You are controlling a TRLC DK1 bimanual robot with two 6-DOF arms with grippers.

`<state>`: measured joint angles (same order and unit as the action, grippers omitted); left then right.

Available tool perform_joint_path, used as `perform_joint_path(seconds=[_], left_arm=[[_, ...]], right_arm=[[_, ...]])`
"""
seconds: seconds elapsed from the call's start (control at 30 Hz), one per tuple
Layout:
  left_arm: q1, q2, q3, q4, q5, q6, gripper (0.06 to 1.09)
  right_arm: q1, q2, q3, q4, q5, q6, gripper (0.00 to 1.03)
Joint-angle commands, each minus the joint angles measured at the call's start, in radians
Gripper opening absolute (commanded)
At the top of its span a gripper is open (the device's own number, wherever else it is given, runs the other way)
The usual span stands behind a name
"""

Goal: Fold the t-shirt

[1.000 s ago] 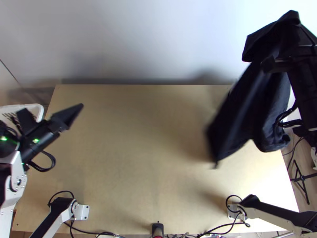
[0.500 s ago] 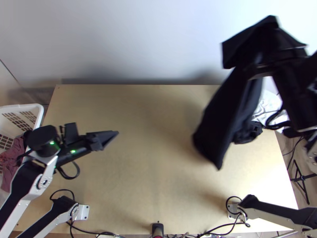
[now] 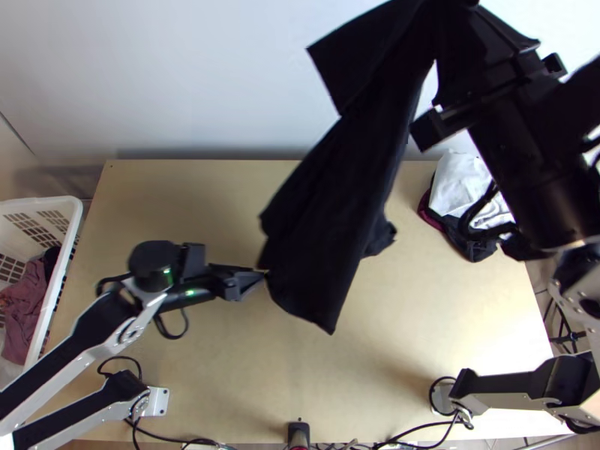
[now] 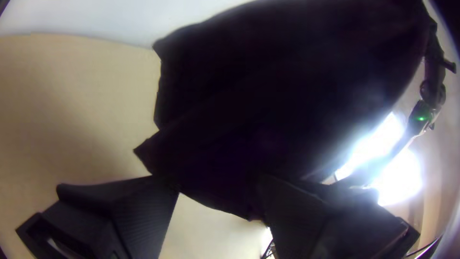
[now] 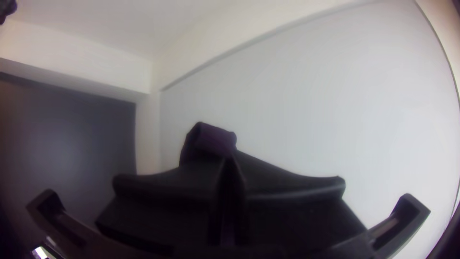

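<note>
From where I stand, the dark t-shirt [image 3: 337, 195] hangs in folds over the tabletop [image 3: 225, 375], its top pinched by the right tool [image 5: 229, 162], while the left tool [image 4: 218, 180] has its fingers spread at the lower cloth. I'd hold the right steady, bring the left's 2 fingers around just the lower edge, and close gently; a deep grab would probably catch extra folds.

free room over table [image 3: 330, 386] near side, black t-shirt [image 3: 330, 232] blocking middle
</note>
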<state>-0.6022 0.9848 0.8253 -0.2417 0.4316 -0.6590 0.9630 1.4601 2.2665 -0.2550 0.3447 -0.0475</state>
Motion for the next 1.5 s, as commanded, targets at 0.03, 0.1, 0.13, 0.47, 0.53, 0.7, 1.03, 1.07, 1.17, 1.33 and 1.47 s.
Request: perform_joint_path(seconds=[0.03,0.1,0.13,0.47,0.53,0.7,1.03,1.07,1.17,1.33,1.47], left_arm=[[-0.025,0.173,-0.003,0.17,0.007,-0.071,0.82],[-0.03,0.201,0.005,0.209,0.006,-0.093,0.82],[-0.03,0.21,0.014,0.217,0.007,-0.103,0.82],[-0.031,0.207,0.121,0.217,0.03,-0.179,0.82],[-0.041,0.209,0.138,0.213,0.029,-0.179,0.82],[-0.042,0.203,0.153,0.188,0.036,-0.182,0.82],[-0.053,0.207,0.118,0.214,0.053,-0.278,0.82],[-0.051,0.207,0.104,0.236,0.068,-0.306,0.82],[-0.05,0.207,0.067,0.3,0.085,-0.347,0.82],[-0.03,0.23,0.067,0.34,0.125,-0.409,0.82],[-0.015,0.232,0.069,0.354,0.156,-0.435,0.82]], right_arm=[[0.098,0.016,0.068,-0.036,0.013,-0.008,0.03],[0.098,0.014,0.067,-0.044,0.013,-0.006,0.03],[0.1,0.014,0.064,-0.049,0.013,-0.006,0.03],[0.095,0.0,0.019,-0.07,0.016,-0.029,0.03],[0.094,0.0,0.014,-0.07,0.014,-0.037,0.03],[0.065,-0.001,0.002,-0.067,0.016,-0.048,0.03],[0.014,0.008,0.007,0.01,0.016,-0.081,0.03],[0.01,0.008,0.01,0.011,0.017,-0.081,0.03],[-0.004,0.009,0.011,0.023,0.017,-0.081,0.03],[-0.014,0.016,0.013,0.03,0.017,-0.095,0.03],[-0.027,0.02,0.013,0.036,0.017,-0.109,0.03]])
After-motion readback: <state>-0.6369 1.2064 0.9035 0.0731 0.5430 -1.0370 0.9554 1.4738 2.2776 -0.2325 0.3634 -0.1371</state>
